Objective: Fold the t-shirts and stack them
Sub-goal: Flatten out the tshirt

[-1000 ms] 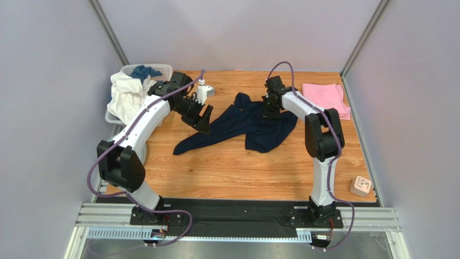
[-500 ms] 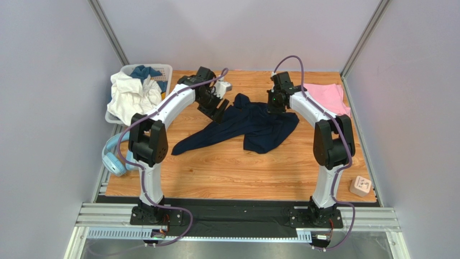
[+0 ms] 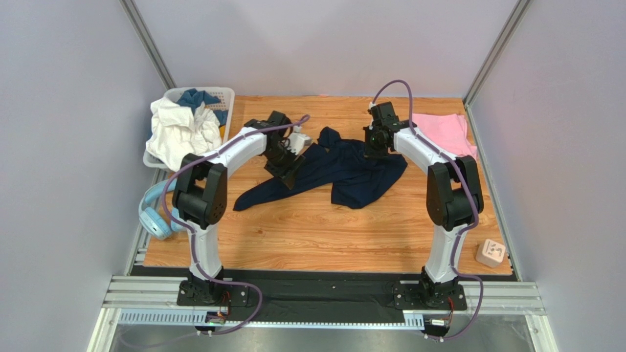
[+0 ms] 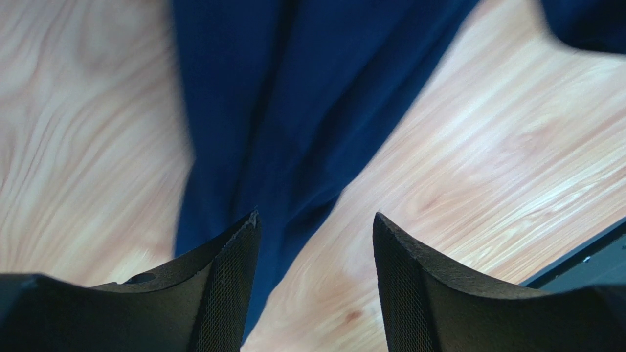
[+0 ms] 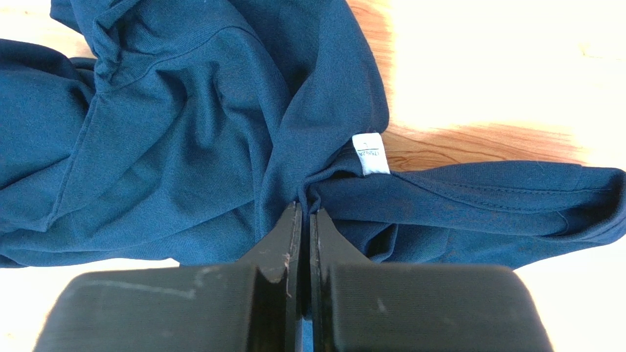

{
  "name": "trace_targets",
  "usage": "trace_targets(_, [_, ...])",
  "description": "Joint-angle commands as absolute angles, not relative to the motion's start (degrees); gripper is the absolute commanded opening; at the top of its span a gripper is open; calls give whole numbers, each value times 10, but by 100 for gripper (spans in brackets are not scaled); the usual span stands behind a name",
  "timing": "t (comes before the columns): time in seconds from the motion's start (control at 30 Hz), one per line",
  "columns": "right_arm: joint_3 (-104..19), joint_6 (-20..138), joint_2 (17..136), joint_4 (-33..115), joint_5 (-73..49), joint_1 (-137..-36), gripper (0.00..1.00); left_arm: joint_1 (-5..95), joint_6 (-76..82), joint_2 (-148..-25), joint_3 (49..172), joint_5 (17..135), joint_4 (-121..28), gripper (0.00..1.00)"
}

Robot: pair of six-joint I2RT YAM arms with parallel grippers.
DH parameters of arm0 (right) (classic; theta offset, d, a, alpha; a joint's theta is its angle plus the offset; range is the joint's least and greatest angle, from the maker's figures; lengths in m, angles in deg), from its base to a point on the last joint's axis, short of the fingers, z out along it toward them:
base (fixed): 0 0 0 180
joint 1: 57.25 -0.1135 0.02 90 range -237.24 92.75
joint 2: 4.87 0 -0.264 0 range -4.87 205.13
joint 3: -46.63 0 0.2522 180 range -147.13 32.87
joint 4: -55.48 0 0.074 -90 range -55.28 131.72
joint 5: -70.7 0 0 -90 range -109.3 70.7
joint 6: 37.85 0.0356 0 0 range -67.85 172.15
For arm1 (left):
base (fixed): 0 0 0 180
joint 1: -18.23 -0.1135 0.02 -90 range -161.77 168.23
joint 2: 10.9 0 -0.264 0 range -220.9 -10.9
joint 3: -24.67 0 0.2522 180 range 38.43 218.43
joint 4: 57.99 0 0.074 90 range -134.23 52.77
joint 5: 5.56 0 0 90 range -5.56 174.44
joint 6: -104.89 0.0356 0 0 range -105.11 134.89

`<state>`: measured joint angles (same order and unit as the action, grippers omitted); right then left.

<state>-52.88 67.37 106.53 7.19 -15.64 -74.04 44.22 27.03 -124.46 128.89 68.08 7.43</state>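
While your right gripper (image 5: 303,209) clamps tight on the navy t-shirt (image 3: 345,172) by its label (image 5: 369,154), far mid-table, that end looks anchored. Your left gripper (image 4: 316,220) hovers partly open and empty above the shirt's left tail, likely to pull it flat.

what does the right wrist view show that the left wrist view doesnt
Only the right wrist view: the right gripper shut on a fold of the navy t-shirt, beside its white label. Only the left wrist view: the left gripper open, jaws apart above a narrow strip of the shirt. Both: navy cloth lying on the wooden table.
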Motion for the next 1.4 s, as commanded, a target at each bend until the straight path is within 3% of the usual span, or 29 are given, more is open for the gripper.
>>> trace_targets(0.0, [-526,674,1058,98,-146,-741,0,370,282,-1158,1258,676,70,64])
trace_targets(0.17, [-528,674,1057,99,-142,-741,0,369,313,-1114,1175,712,46,65])
trace_targets(0.4, [-526,677,1054,99,-143,-740,0,369,304,-1150,1172,704,24,66])
trace_targets(0.77, [-526,684,1057,102,-132,-741,0,393,277,-1271,1349,697,49,68])
trace_targets(1.0, [-530,686,1065,103,-126,-741,0,402,268,-1313,1394,679,60,61])
trace_targets(1.37, [-523,689,1064,106,-111,-742,0,440,242,-1360,1509,680,61,67])
